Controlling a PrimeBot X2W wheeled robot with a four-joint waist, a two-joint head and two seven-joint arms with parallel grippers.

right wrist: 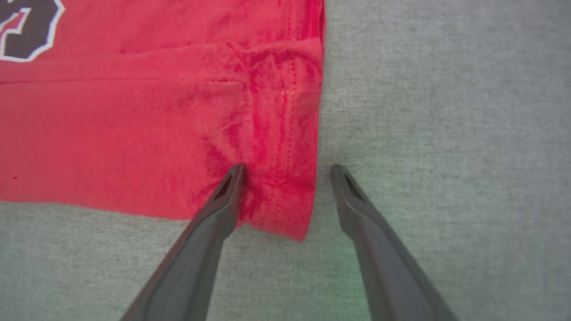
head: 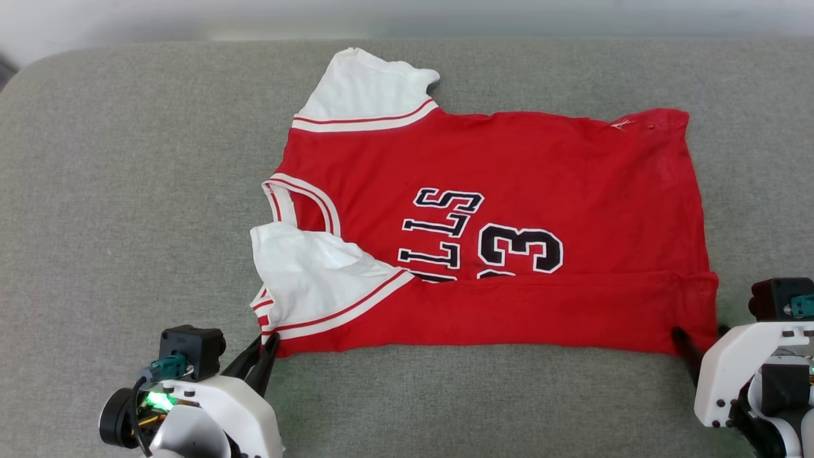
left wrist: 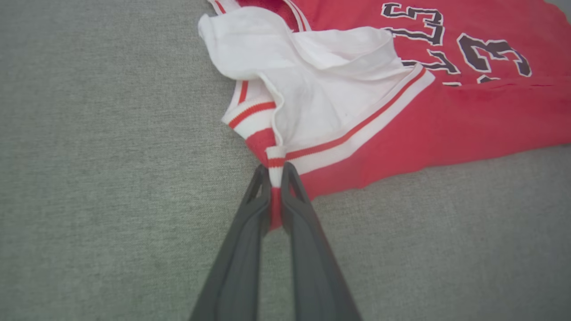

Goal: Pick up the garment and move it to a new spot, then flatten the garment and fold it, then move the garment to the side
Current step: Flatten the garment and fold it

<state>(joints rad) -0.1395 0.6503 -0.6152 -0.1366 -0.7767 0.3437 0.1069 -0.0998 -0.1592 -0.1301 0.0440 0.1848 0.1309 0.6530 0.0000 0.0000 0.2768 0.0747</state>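
Grey upholstery point(head: 127, 191) carries the shirt point(head: 509, 165), spread sideways at centre with its collar left and its near edge folded over. My left gripper point(left wrist: 276, 178) is clamped on the near-left corner at the striped trim. My right gripper point(right wrist: 287, 169) stands apart, straddling the near-right hem corner (one finger on cloth, one on upholstery). I should close it on both layers before lifting, then raise both corners level.

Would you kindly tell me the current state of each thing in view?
garment: spread on the grey surface, near edge folded over the print, near sleeve crumpled.
left end effector: shut on the garment's striped corner trim.
right end effector: open, straddling the garment's hem corner.
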